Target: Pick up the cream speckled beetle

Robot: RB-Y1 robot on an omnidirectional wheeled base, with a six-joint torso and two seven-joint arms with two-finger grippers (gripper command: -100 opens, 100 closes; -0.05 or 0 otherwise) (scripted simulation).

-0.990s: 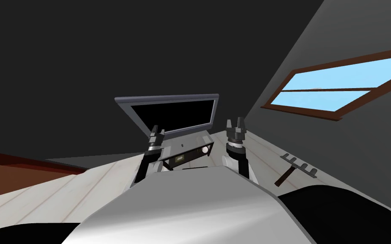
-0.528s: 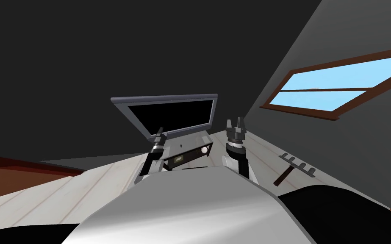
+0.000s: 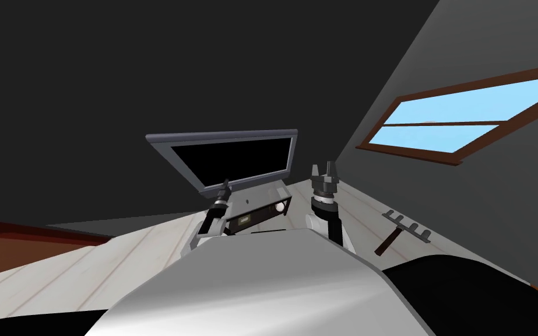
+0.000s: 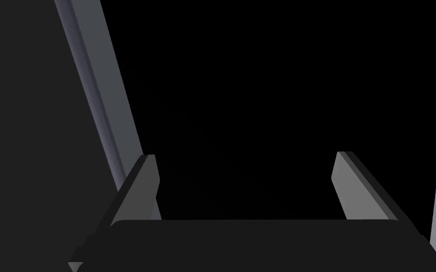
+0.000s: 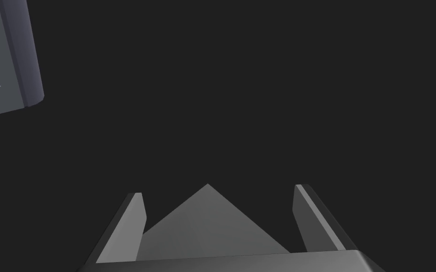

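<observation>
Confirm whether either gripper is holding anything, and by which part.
Nothing is held. The left gripper is open and empty in front of the television; the right gripper is open and empty too.

The monitor (image 3: 232, 158) stands close before my left hand (image 3: 224, 185). A dark box (image 3: 259, 213) sits straight ahead, below the monitor; leftward the surface (image 3: 139, 254) lies bare.
</observation>
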